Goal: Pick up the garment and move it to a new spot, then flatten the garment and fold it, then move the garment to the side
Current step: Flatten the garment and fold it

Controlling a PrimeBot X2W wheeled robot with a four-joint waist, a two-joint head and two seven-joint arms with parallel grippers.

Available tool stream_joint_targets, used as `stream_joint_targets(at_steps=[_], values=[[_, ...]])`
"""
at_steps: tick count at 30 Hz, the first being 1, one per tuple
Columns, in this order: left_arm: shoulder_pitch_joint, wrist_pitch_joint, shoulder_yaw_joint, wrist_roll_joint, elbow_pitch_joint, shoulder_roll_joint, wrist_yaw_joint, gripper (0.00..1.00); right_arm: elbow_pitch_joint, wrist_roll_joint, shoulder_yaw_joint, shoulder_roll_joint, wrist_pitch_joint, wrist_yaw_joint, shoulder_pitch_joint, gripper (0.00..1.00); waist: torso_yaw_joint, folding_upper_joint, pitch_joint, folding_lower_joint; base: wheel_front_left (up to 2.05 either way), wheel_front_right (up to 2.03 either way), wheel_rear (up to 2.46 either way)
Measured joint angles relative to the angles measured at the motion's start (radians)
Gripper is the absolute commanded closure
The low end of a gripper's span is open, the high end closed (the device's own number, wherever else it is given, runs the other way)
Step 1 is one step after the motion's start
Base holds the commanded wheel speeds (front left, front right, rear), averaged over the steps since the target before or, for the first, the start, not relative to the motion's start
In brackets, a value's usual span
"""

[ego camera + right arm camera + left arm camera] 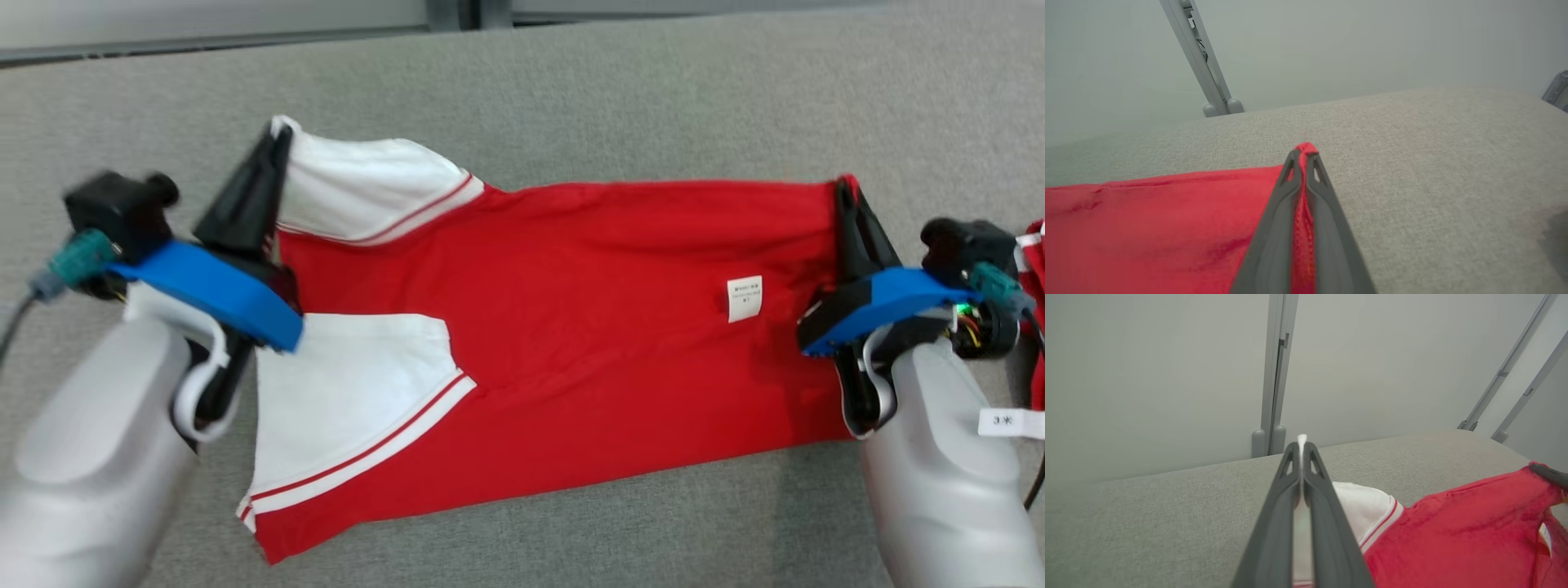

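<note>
Left hand (280,135) pinching white sleeve (367,192), right hand (845,188) pinching hem (824,367), red garment (588,327) stretched between

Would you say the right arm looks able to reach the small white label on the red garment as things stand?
Probably not yet: the right gripper is shut on the garment at its red edge, so it would have to let go first. The label itself lies uncovered close by.

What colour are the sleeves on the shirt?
The shirt has white sleeves with thin red stripes, clearest in the head view.
</note>
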Motion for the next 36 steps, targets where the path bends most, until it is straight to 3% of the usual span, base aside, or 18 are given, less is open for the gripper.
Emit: stream_joint_targets(at_steps=[8, 20, 33, 34, 35, 36], values=[[0.186, 0.0, 0.06, 0.079, -0.011, -0.091, 0.0, 1.0, 0.025, -0.009, -0.067, -0.001, 0.0, 0.0, 0.091, 1.0, 0.037, 0.0, -0.11, 0.0, 0.0, 0.0, 0.0], [0.405, 0.0, 0.085, 0.119, 0.038, -0.182, 0.0, 1.0, 0.077, 0.012, -0.077, -0.001, 0.0, 0.0, 0.232, 1.0, 0.045, -0.0001, -0.217, -0.0001, 0.0, 0.0, 0.0], [0.529, 0.0, 0.129, 0.135, 0.083, -0.22, 0.0, 1.0, 0.113, -0.009, -0.118, -0.001, 0.0, 0.0, 0.301, 1.0, 0.075, 0.0, -0.255, 0.0001, 0.0, 0.0, 0.0], [0.535, 0.0, 0.139, 0.137, 0.086, -0.221, 0.0, 0.74, 0.117, -0.009, -0.124, 0.0, 0.0, 0.0, 0.304, 1.0, 0.078, 0.0, -0.256, 0.0001, 0.0, 0.0, 0.0], [0.54, 0.0, 0.154, 0.138, 0.088, -0.224, 0.0, 0.18, 0.12, -0.016, -0.134, 0.0, 0.0, 0.0, 0.307, 0.85, 0.082, 0.0, -0.257, 0.0001, 0.0, 0.0, 0.0], [0.546, 0.0, 0.165, 0.143, 0.091, -0.225, 0.0, 0.0, 0.121, -0.022, -0.141, 0.0, 0.0, 0.0, 0.31, 0.26, 0.085, 0.0, -0.257, 0.0001, 0.0, 0.0, 0.0]])
